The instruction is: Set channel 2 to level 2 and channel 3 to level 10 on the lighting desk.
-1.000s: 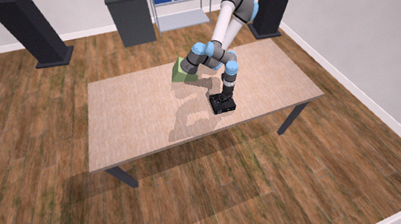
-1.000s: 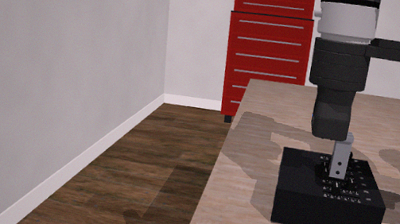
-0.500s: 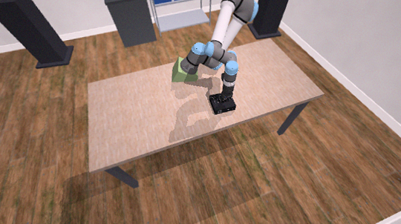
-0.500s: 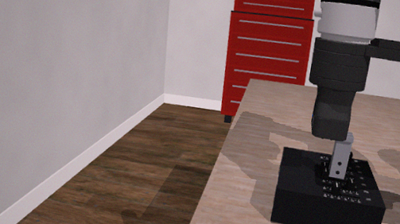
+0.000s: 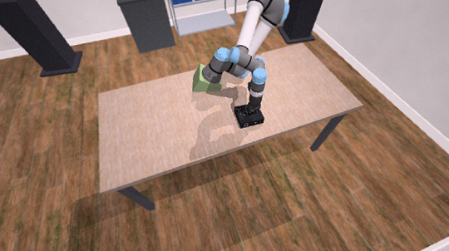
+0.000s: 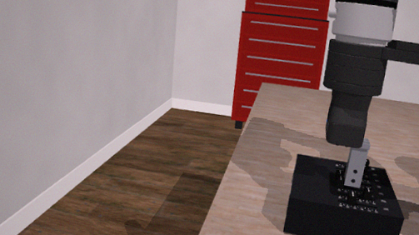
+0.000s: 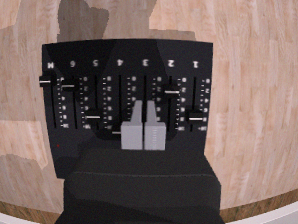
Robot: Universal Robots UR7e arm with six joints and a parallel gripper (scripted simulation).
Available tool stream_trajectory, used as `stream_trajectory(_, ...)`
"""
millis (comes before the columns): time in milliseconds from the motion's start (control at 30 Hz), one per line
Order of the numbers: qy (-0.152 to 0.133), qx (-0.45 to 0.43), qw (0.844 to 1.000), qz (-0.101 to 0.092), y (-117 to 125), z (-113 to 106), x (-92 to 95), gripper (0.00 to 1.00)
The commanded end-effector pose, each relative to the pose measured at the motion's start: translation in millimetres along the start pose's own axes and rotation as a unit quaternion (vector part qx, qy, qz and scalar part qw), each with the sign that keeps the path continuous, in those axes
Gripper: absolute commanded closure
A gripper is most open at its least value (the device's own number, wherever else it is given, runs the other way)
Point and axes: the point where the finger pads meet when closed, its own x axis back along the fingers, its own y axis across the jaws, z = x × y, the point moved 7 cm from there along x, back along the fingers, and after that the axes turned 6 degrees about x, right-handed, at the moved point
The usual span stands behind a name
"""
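The black lighting desk stands flat on the wooden table near its front right edge; it also shows in the exterior view and the wrist view. It has several faders side by side with white scale marks. In the wrist view the leftmost cap and the second cap sit high, the third cap sits low, and two caps on the right stand at different heights. My gripper is shut with nothing between the fingers; its tips are down over the desk's middle faders, hiding the caps there.
A green box lies on the table behind the arm. The table's edge runs just in front of the desk. A red drawer cabinet stands beyond the table's far end. Tall black towers and a grey cabinet stand on the floor.
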Motion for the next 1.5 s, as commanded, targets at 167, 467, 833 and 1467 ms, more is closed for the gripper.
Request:
stream_trajectory(167, -0.001, 0.0, 1.0, 0.0, 0, -1, 0.5, 1.0)
stream_trajectory(467, -0.001, 0.0, 1.0, 0.0, 0, 0, 0.5, 1.0)
stream_trajectory(833, -0.001, 0.0, 1.0, 0.0, 1, 5, 0.5, 1.0)
stream_trajectory(1467, -0.001, 0.0, 1.0, 0.0, 1, 5, 23.3, 1.0)
